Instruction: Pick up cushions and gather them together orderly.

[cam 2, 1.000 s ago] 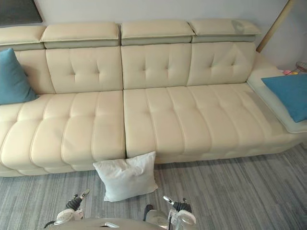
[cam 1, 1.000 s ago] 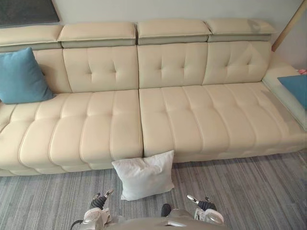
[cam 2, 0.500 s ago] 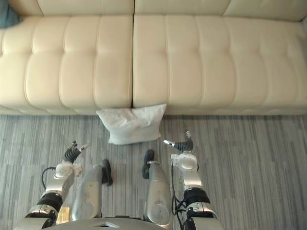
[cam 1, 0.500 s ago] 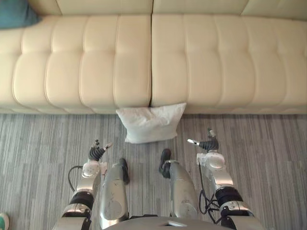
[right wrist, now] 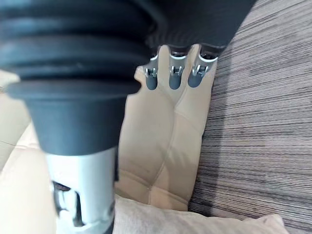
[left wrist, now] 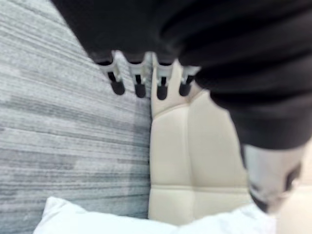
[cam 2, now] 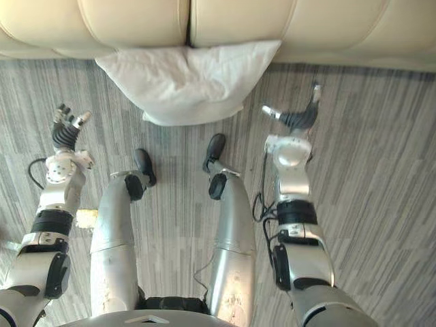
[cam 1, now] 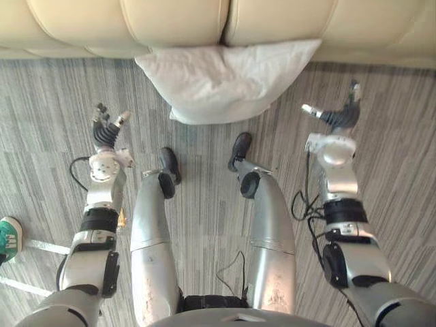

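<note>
Grey striped carpet point(cam 1: 48, 88), cream sofa point(cam 1: 177, 20) just behind white cushion point(cam 1: 225, 75). Cushion propped against sofa's base. Left hand point(cam 1: 105, 133) near cushion's left, right hand point(cam 1: 338, 117) near its right; fingers relaxed, empty, apart from cushion.

We're looking along our right hand point(right wrist: 174, 66) now. Its dark ribbed cover point(right wrist: 68, 44) is looming up close, the dark-tipped fingers point(right wrist: 151, 81) are hanging relaxed in a row with nothing in them, and the silver thumb point(right wrist: 83, 190) is standing apart from them. Past the fingertips, the cream sofa point(right wrist: 161, 141) is showing its tufted front, meeting the grey striped carpet point(right wrist: 263, 122). A white cushion point(right wrist: 195, 222) is lying at the sofa's foot, clear of our fingers.
</note>
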{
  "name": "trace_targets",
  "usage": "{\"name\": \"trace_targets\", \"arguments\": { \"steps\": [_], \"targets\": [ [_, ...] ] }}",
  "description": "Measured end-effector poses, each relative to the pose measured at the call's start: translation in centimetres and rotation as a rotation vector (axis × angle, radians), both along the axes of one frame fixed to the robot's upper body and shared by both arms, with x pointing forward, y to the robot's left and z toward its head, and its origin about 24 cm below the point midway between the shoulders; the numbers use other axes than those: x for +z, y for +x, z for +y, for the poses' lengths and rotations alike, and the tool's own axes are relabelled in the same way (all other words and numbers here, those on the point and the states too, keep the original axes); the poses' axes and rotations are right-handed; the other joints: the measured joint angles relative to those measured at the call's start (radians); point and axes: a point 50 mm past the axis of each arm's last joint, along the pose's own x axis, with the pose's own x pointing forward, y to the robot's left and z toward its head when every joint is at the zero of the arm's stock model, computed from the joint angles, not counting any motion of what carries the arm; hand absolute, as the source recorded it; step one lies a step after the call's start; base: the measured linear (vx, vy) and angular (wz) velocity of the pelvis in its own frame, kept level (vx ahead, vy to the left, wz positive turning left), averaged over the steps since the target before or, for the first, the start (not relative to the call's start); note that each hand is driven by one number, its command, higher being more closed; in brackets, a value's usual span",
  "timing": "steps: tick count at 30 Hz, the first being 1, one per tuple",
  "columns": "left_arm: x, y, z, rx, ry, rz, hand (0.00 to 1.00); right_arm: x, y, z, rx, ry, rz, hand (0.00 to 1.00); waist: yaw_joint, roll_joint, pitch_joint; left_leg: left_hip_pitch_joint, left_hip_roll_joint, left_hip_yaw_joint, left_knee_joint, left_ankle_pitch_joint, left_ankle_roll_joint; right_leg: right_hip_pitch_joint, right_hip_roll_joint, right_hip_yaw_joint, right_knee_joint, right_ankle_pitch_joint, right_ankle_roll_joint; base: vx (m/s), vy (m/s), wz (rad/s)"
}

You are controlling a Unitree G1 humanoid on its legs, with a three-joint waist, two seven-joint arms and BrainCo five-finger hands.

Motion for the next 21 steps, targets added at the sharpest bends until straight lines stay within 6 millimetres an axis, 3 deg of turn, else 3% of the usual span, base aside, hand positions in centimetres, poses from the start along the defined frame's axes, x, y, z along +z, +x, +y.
{"name": "trace_targets", "arguments": {
  "steps": [5,12,13,14,15,18,21],
  "targets": [
    [3.6,0.5,-1.0,-0.041,0.013,-0.124,0.0,3.0,0.5,2.0,0.057,-0.053,-0.083,0.0,0.001,0.0,0.0,-0.114,0.0,-0.006,0.015,0.019,0.01,-0.116,-0.007,0.0,0.024,0.002,0.001,-0.1,-0.023,0.08],
    [8.7,2.2,-5.3,-0.158,0.096,-0.245,0.0,6.5,1.5,8.2,0.235,-0.099,-0.17,0.0,-0.003,0.0,0.0,-0.22,0.019,-0.017,0.078,0.02,0.001,-0.225,-0.005,0.001,0.095,0.003,-0.01,-0.04,-0.016,-0.02],
    [10.3,2.4,-6.7,-0.189,0.118,-0.285,0.0,7.3,1.5,9.5,0.268,-0.086,-0.196,1.0,-0.004,0.0,0.0,-0.233,0.021,-0.016,0.082,0.021,0.001,-0.239,-0.005,0.002,0.099,0.001,-0.006,-0.06,-0.006,-0.02],
    [10.8,2.5,-7.2,-0.199,0.121,-0.3,0.0,7.4,1.5,9.9,0.281,-0.075,-0.202,1.0,-0.005,0.0,0.0,-0.236,0.022,-0.016,0.082,0.021,0.001,-0.242,-0.005,0.002,0.097,0.001,-0.006,-0.06,-0.004,-0.02],
    [11.5,2.6,-7.7,-0.207,0.139,-0.315,1.0,7.6,1.5,10.5,0.297,-0.054,-0.209,1.0,-0.011,0.0,0.0,-0.239,0.023,-0.016,0.082,0.022,0.003,-0.245,-0.005,0.001,0.097,0.001,-0.006,-0.06,-0.004,-0.02],
    [12.8,2.7,-9.4,-0.218,0.145,-0.35,1.0,7.5,1.5,11.8,0.324,-0.017,-0.217,1.0,-0.016,0.001,0.0,-0.24,0.028,-0.016,0.081,0.022,0.004,-0.249,0.001,0.001,0.093,0.002,-0.007,-0.05,-0.013,-0.03],
    [13.3,2.7,-9.6,-0.195,0.131,-0.358,1.0,7.9,1.4,12.9,0.352,0.007,-0.229,1.0,-0.024,0.001,-0.001,-0.24,0.032,-0.016,0.077,0.029,-0.008,-0.256,0.005,0.0,0.094,0.002,-0.009,-0.02,-0.016,-0.02]
  ]
}}
